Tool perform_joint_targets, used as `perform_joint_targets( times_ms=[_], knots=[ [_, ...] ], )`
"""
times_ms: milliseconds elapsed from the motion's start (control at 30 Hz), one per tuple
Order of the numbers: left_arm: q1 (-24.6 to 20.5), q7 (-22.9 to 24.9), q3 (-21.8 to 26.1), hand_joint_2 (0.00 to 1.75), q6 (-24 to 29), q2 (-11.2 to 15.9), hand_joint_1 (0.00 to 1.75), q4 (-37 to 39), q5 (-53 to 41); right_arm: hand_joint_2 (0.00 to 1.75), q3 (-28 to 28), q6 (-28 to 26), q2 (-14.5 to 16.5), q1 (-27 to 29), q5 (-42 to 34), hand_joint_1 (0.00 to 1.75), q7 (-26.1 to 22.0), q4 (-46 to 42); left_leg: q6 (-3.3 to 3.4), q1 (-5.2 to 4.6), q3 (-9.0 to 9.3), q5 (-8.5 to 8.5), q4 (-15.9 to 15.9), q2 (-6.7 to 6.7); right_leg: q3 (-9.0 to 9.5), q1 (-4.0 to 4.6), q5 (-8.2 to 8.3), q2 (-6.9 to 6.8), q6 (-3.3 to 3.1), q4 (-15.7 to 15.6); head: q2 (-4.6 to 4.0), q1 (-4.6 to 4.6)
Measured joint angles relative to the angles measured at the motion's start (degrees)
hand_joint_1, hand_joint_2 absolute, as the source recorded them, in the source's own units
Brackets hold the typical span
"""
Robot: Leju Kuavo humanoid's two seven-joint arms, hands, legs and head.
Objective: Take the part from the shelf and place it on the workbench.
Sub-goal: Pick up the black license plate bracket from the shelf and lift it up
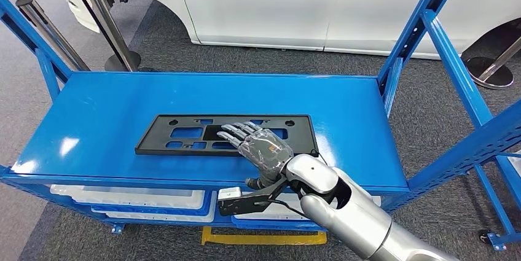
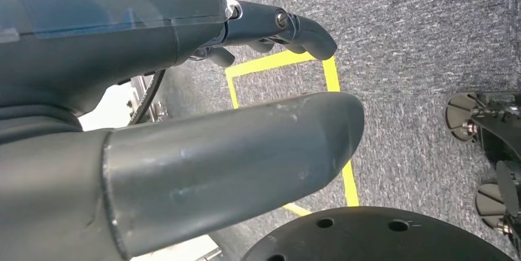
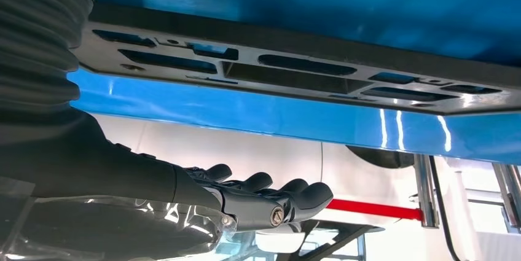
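Now, from my head view, the part [image 1: 224,134], a flat black plate with cut-outs, lies flat on the blue shelf [image 1: 98,113], a little toward the near edge and right of the middle; my right hand [image 1: 258,144] reaches in from the lower right, palm down and fingers stretched out and apart, over the right half of the part; it holds nothing, and I cannot tell whether the fingertips touch the plate; white bins [image 1: 147,199] sit on the level below; blue uprights rise at both ends of the shelf; beyond it stands a white car [image 1: 276,9] with a red stripe on grey carpet; metal posts [image 1: 43,27] stand at the far left; yellow tape [image 1: 264,236] marks the floor under the shelf.

From my left wrist view, my left hand [image 2: 184,120] hangs over the grey carpet; the thick thumb lies straight, the darker fingers [image 2: 295,27] bend a little and stand apart from it; nothing is in it; a yellow tape outline [image 2: 335,77] lies on the floor beyond.

From my right wrist view, the fingers [image 3: 270,196] of my right hand are straight and side by side, clear of the part [image 3: 295,77], which lies flat on the shelf [image 3: 307,3]; the car [image 3: 258,150] and its red stripe show past the shelf edge.
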Motion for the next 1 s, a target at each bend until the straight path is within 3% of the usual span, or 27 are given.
perform_joint_targets(
  times_ms=[267,667,1000],
  knots=[
    [-0.2,0.0,-1.7,0.0,-0.2,0.0,0.0,0.0,1.7,1.75,1.2,0.1,3.4,-0.6,0.2,0.0,0.6,5.1,0.0,0.01,0.01,0.0,0.0,0.01,0.01,0.01,0.0,0.0,0.0,0.0,0.0,0.0],
    [-0.5,-0.5,-5.2,0.0,-0.5,0.0,0.0,0.0,2.2,1.75,0.3,-6.0,15.3,-6.9,3.9,0.0,4.9,29.4,-0.03,0.01,0.08,0.02,0.0,0.04,0.06,0.02,0.0,0.01,0.0,0.0,0.0,0.0],
    [-0.5,-0.5,-6.5,0.0,-0.5,0.0,0.0,0.0,2.3,1.75,-0.7,-6.3,18.2,-8.4,4.0,0.0,4.9,36.5,-0.02,0.0,0.08,0.0,0.0,0.04,0.07,0.01,0.0,0.02,0.0,0.0,0.0,0.0]
  ],
)
